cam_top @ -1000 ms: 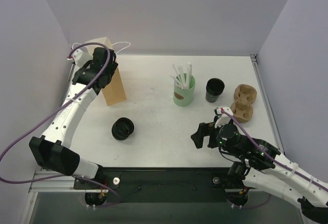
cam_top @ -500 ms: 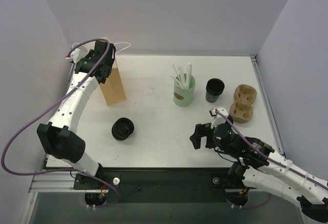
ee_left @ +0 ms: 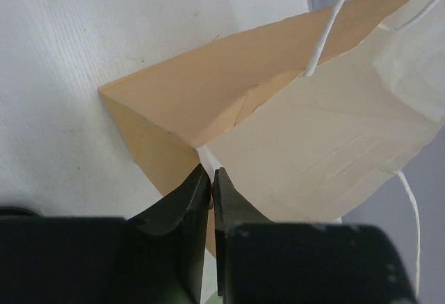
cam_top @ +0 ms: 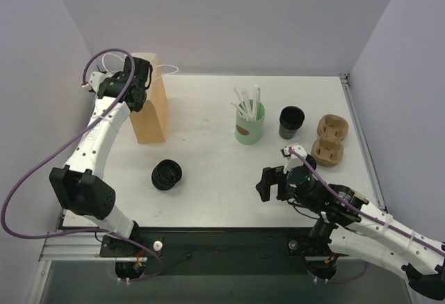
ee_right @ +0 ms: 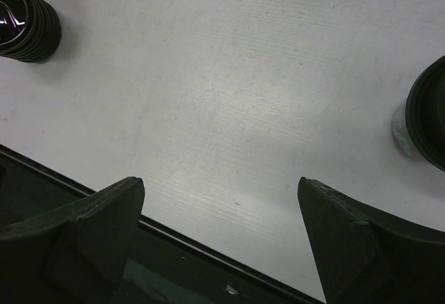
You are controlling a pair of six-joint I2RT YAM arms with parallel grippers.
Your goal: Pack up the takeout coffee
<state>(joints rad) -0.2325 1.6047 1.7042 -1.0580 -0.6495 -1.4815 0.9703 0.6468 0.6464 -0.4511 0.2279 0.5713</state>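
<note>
The right wrist view's edge crops the takeout coffee (ee_right: 429, 113).

Your paper bag (ee_left: 327, 158) is matt, creased kraft; the table (ee_right: 229, 95) matt, finely grained; the stacked lids (ee_right: 24, 22) glossy ribbed plastic; the takeout coffee (cam_top: 291, 122) smooth black.

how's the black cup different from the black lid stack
The cup is taller and smooth-sided; the lid stack is squat and ribbed. The cup stands at the far right, by the carrier; the lid stack sits nearer the arms, left of centre. Both are black and round.
</note>
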